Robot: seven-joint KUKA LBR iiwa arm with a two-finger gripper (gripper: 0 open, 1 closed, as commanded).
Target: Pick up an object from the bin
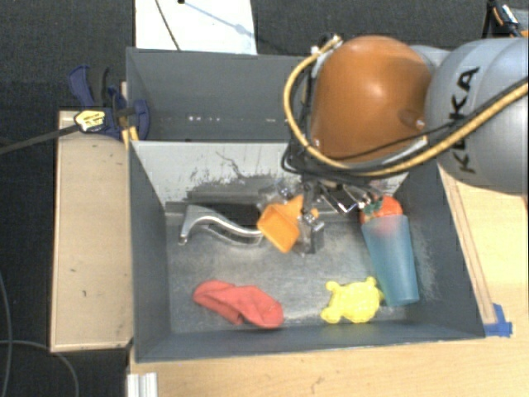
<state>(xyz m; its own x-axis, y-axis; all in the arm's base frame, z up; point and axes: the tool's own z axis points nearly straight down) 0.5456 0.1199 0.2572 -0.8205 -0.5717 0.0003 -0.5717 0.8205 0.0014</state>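
My claw (307, 228) sits just beside the small orange plastic block (279, 227) (gripping it or not, I cannot tell); an off-centre hold could let it slip.

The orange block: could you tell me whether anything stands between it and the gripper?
Nothing visible does: the orange block lies right beside the gripper in the middle of the bin.
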